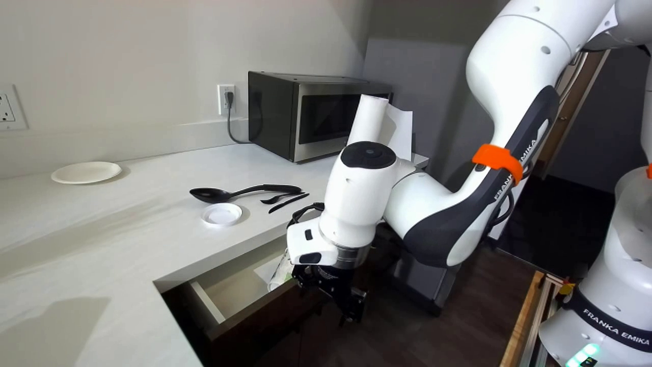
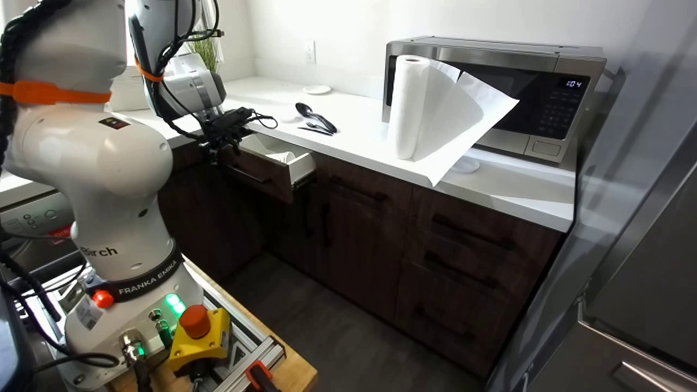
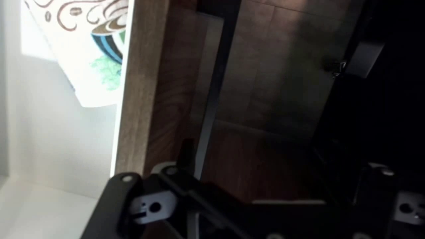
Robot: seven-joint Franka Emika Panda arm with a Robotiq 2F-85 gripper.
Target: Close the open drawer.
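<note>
The open drawer has a dark brown wood front and pale cream walls, and it sticks out below the counter in both exterior views (image 1: 226,325) (image 2: 275,179). In the wrist view its front's top edge (image 3: 139,86) runs down the left of centre. A bar handle (image 3: 212,89) shows on its outer face. A printed paper cup (image 3: 96,63) lies inside. My gripper (image 1: 328,300) is at the drawer front, on its outer side, with fingers spread wide and nothing between them. One finger is close to the front and handle; contact cannot be told. The gripper also shows in an exterior view (image 2: 224,153).
The white counter (image 1: 127,244) overhangs the drawer. On it are a black ladle (image 1: 214,194), black cutlery (image 1: 288,202), a white lid (image 1: 222,214), a plate (image 1: 86,172), a paper towel roll (image 2: 409,109) and a microwave (image 2: 501,92). Dark cabinet fronts (image 2: 365,234) stand beside the drawer.
</note>
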